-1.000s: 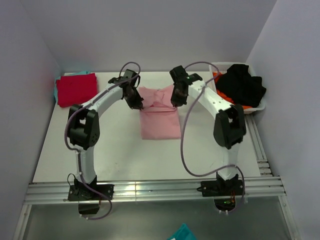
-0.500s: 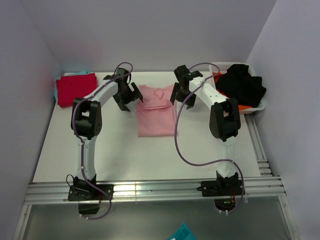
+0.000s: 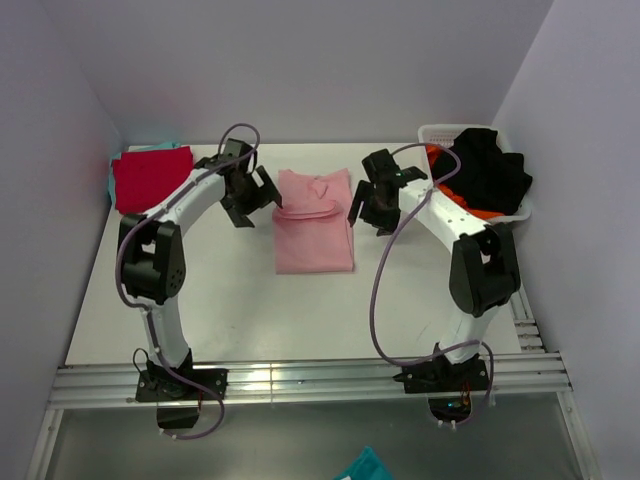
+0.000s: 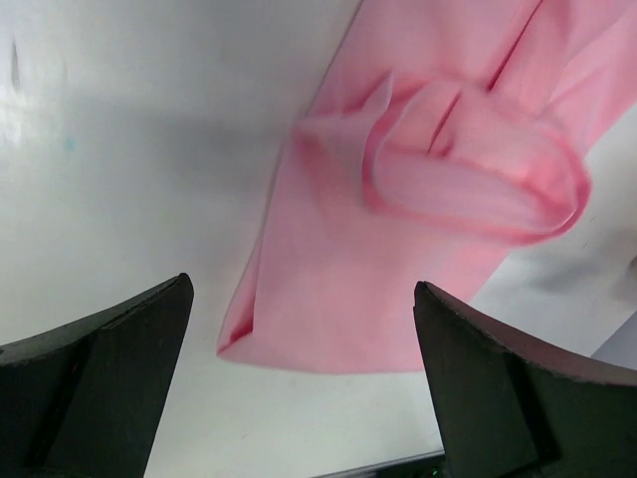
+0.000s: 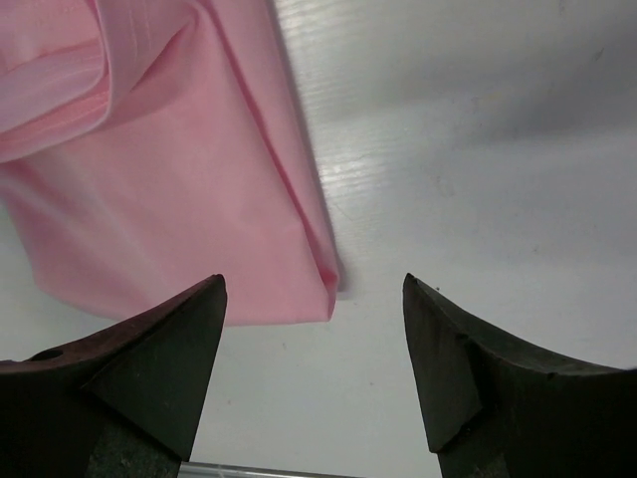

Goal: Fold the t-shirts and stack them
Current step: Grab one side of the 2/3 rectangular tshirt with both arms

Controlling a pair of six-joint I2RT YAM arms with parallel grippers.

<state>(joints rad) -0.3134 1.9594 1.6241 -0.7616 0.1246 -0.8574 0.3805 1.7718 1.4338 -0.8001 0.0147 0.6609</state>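
Item one: pink t-shirt (image 3: 314,222), lying mid-table (image 3: 200,300) between the two arms, sleeves turned in to make a narrow rectangle. Its middle is raised in a loose, slightly lumpy fold, and its near hem lies flat. Item two: red t-shirt (image 3: 151,178), folded into a neat block at the far-left corner. It rests on top of the teal t-shirt (image 3: 110,186), of which only an edge shows, so that pair appears already stacked. Left gripper (image 3: 255,200): jaws spread wide, holding nothing, poised just off the pink shirt's left edge. Right gripper (image 3: 370,212): jaws likewise parted and empty, just off the right edge. Also present: a white basket (image 3: 440,132) at the far right holding a black garment (image 3: 490,170) over something orange. Progress, by my reckoning: two shirts done. The pink one is partly folded, probably needs one more fold across its length, and is not yet on the pile.
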